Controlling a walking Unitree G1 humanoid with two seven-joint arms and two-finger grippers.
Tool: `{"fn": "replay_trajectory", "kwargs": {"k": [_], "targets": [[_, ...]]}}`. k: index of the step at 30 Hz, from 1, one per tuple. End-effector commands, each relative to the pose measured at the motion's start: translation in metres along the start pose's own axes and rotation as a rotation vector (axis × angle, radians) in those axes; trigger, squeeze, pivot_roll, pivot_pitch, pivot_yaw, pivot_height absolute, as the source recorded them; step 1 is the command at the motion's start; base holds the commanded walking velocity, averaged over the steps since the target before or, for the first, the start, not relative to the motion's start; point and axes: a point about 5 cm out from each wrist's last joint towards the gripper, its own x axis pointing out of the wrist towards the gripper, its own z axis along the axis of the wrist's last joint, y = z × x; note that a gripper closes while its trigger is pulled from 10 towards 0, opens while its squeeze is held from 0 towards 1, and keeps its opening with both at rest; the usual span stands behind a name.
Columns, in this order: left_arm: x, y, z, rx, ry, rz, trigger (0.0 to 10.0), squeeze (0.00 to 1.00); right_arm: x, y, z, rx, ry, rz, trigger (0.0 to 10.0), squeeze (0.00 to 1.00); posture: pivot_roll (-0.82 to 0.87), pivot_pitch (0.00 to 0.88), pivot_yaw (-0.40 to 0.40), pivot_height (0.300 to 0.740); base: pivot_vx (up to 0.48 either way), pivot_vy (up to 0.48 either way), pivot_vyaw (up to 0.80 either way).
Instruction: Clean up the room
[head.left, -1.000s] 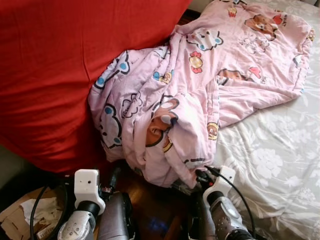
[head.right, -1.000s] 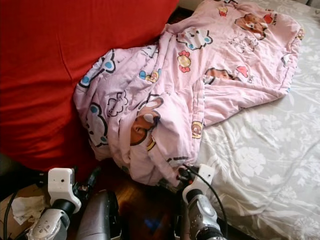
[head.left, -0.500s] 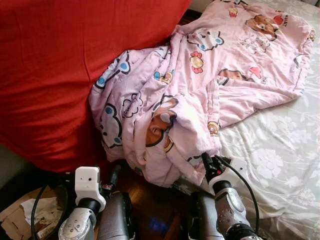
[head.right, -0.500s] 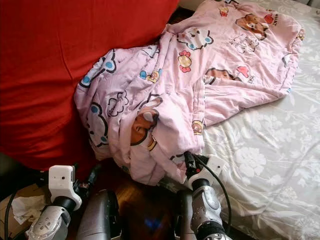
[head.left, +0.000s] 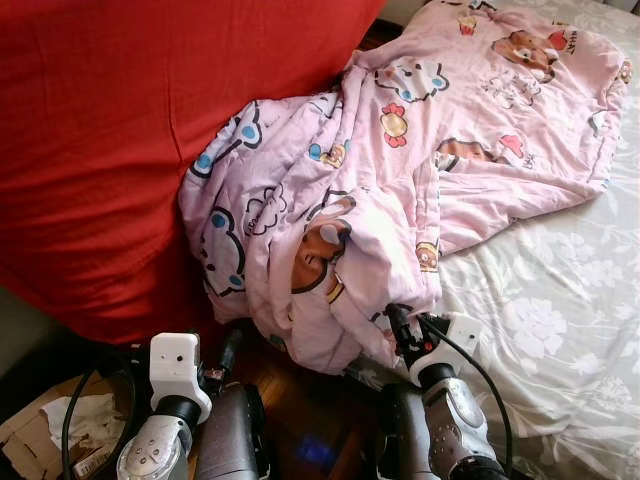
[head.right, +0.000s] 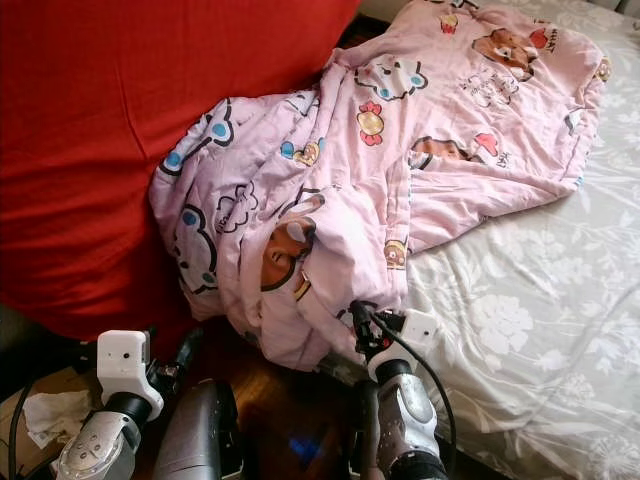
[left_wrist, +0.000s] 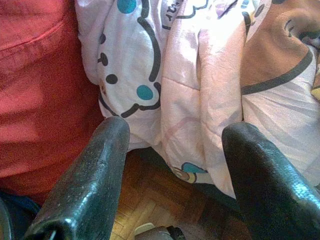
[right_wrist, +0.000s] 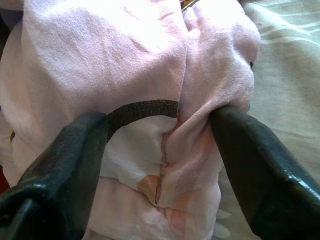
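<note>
A pink cartoon-print blanket (head.left: 400, 170) lies crumpled across the bed and spills over its edge toward the floor. My right gripper (head.left: 400, 325) is up against the blanket's lowest hanging fold. In the right wrist view its fingers (right_wrist: 75, 150) stand open, with a bunched pink fold (right_wrist: 165, 100) between them. My left gripper (head.left: 228, 350) sits low, just below the blanket's hanging left part. Its fingers (left_wrist: 95, 165) are open, pointing at the blanket edge (left_wrist: 200, 100) above the wooden floor, with nothing between them.
A large red cover (head.left: 120, 130) lies left of the blanket. The grey floral bed sheet (head.left: 540, 320) spreads to the right. Dark parquet floor (head.left: 300, 400) shows between my arms. A cardboard box with crumpled paper (head.left: 60, 430) sits at the lower left.
My right gripper rose from below the bed edge up into the blanket's lower fold, then shifted slightly left. The fold has bunched up a little. The left arm has stayed put.
</note>
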Motion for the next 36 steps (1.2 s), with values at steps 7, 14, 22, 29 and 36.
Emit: {"fn": "replay_trajectory", "kwargs": {"k": [7,14,22,29,36], "targets": [[-0.003,0.002,-0.01,0.008,0.052,0.005,10.0,0.0,-0.008,-0.009,-0.016,-0.053,0.108,-0.095,10.0,0.0,0.07,0.239,-0.027,0.601,0.0,0.0,0.0],[-0.003,0.001,-0.01,0.009,0.051,0.003,10.0,0.0,-0.007,-0.006,-0.007,-0.113,0.055,-0.024,10.0,0.0,0.07,0.239,-0.027,0.601,0.0,0.0,0.0],[-0.004,0.001,-0.01,0.008,0.054,0.001,10.0,0.0,-0.007,0.008,0.004,-0.349,0.026,0.15,10.0,0.0,0.06,0.245,-0.027,0.601,0.0,0.0,0.0],[-0.008,-0.001,-0.012,0.006,0.061,0.001,10.0,0.0,-0.011,0.003,-0.015,-0.492,0.158,0.14,10.0,0.0,0.06,0.266,-0.029,0.601,0.0,0.0,0.0],[-0.013,-0.001,-0.013,0.004,0.068,-0.001,10.0,0.0,-0.015,0.008,-0.033,-0.512,0.239,0.136,10.0,0.0,0.07,0.294,-0.03,0.601,0.0,0.0,0.0]]}}
